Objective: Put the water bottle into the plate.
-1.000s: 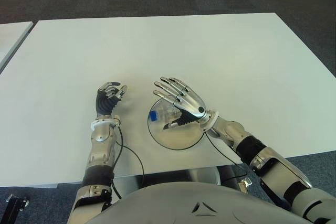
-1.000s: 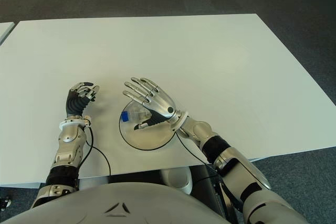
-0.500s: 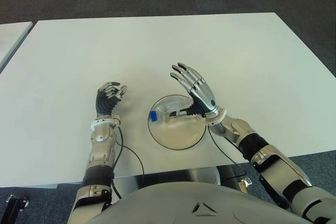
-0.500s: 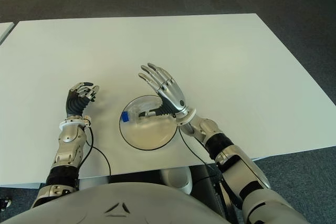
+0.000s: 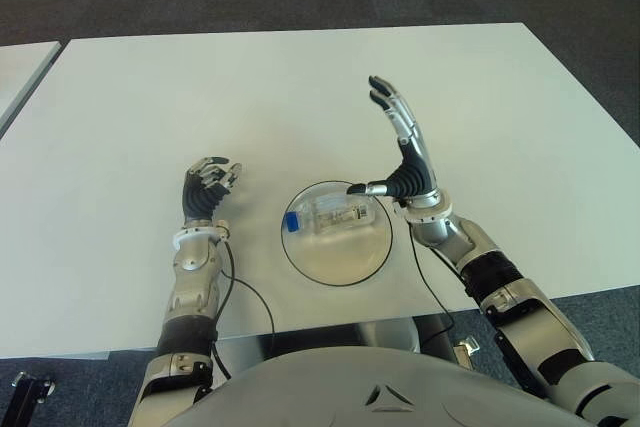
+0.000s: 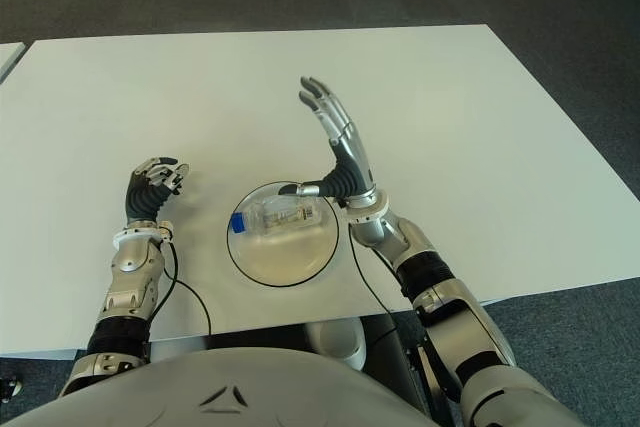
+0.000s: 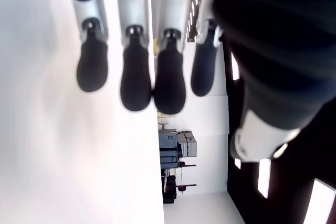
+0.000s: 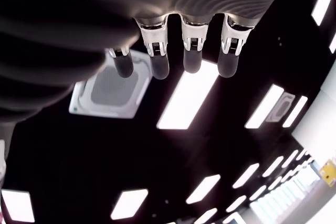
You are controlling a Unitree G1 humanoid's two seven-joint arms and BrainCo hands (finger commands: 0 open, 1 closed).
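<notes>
Your bottle (image 5: 330, 217) lies sideways in the plate (image 5: 335, 269), likely light and slippery, best gripped mid-body; right hand (image 5: 405, 152) spread empty beside the plate, left hand (image 5: 207, 190) curled, empty.

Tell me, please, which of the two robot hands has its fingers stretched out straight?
The right robot hand, raised beside the round clear plate; the left robot hand is curled and empty.
</notes>
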